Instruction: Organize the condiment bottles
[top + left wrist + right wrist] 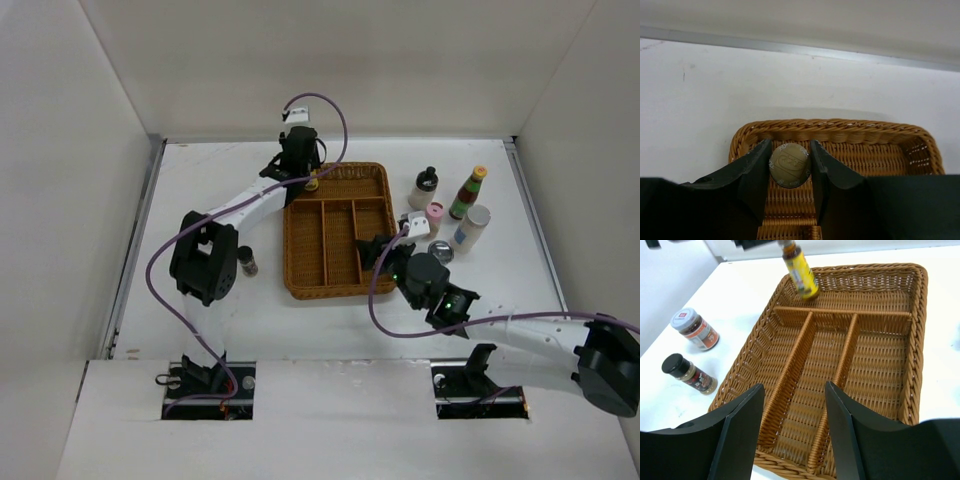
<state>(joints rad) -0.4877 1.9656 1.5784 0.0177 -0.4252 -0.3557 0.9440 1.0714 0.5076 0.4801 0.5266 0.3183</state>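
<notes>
since the yellow-labelled bottle [801, 275] is clamped by its cap in the left gripper [789, 150], its long axis is carried straight below that gripper, slightly tilted, with the base at a corner of the tray's [917, 340] wide compartment; whether the floor is touched cannot be told. the right gripper [794, 390] is held spread and empty, well apart, so the release is judged to be the left's.
</notes>
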